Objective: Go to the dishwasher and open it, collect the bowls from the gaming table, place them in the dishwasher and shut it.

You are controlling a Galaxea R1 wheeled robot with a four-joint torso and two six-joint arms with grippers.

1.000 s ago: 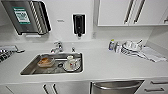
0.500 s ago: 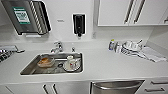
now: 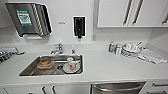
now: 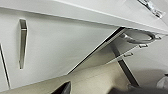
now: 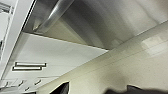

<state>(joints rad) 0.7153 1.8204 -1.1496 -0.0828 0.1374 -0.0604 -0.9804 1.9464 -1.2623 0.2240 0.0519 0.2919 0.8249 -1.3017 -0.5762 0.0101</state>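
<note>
You are facing a white countertop (image 3: 112,67) with a stainless-steel sink (image 3: 28,70) set into it. In the sink sit a clear bowl holding something orange (image 3: 45,63) and a white cup on a plate (image 3: 72,65). Right of the sink, below the counter edge, the brushed stainless-steel dishwasher (image 3: 117,88) with its bar handle is closed. Further right of the sink, on the counter, stands a stack of white patterned crockery (image 3: 131,50).

Your right wrist view adds the dishwasher's handle and steel front (image 5: 100,22) from close by; your left wrist view adds white cabinet doors (image 4: 62,47) with the dishwasher handle (image 4: 140,40) beyond. I cannot tell whether either pincer is apart or together.
</note>
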